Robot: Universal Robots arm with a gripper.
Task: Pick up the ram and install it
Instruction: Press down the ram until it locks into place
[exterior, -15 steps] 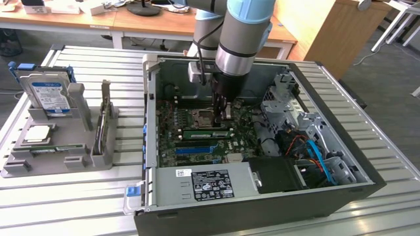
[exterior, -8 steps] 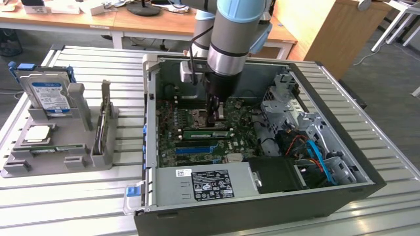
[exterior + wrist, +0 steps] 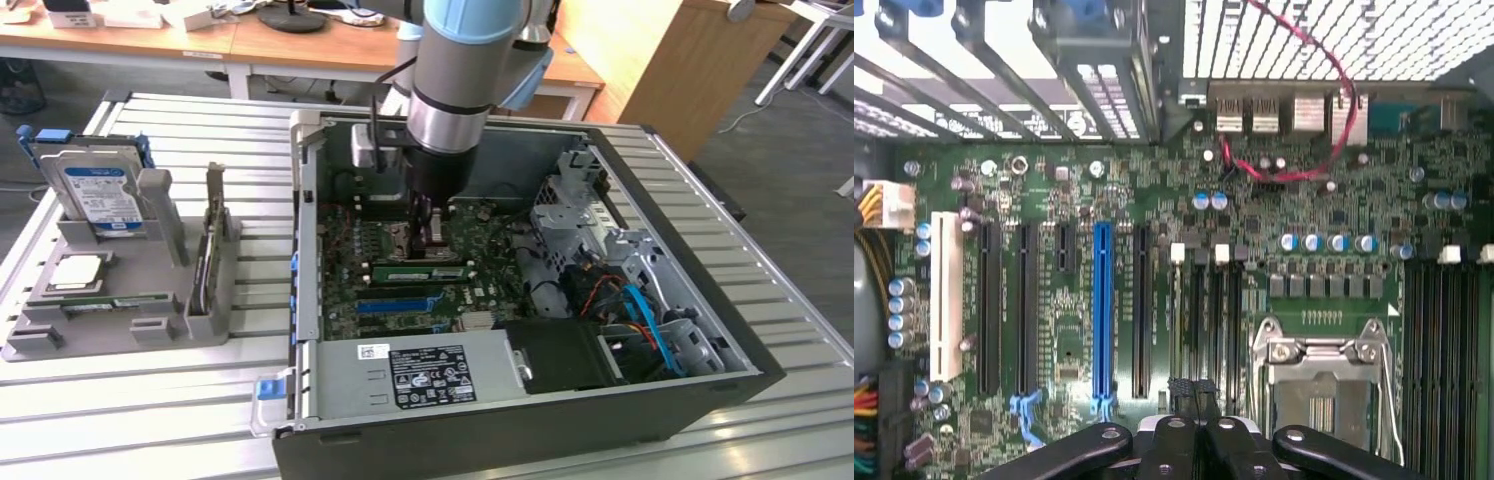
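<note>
Closest is the dark case point(image 3: 534, 430), lying open on the slatted table point(image 3: 120, 420), with a gray power box point(image 3: 414, 375) at its near side. On the exterior view's left, a gray tray point(image 3: 80, 340) holds a hard drive point(image 3: 96, 195) standing up and a tall card point(image 3: 207, 255) on its edge. Next comes the green board point(image 3: 350, 255) inside the case. The ram point(image 3: 420, 271) is there, near the middle of the board. It is a long, thin green stick with small dark chips and a pale sticker on its side. It stands on its long edge, running across the board, just behind the blue slot point(image 3: 398, 301). The claw point(image 3: 430, 245) comes straight down from the arm point(image 3: 461, 90) and sits right over the top edge of the ram, about at its middle. In the wrist view, the claw's black fingers point(image 3: 1174, 440) are pressed together over the dark slots. I cannot tell if they pinch the ram's top edge or just touch it. On the exterior view's right, blue cables point(image 3: 641, 315) curl inside the case.
</note>
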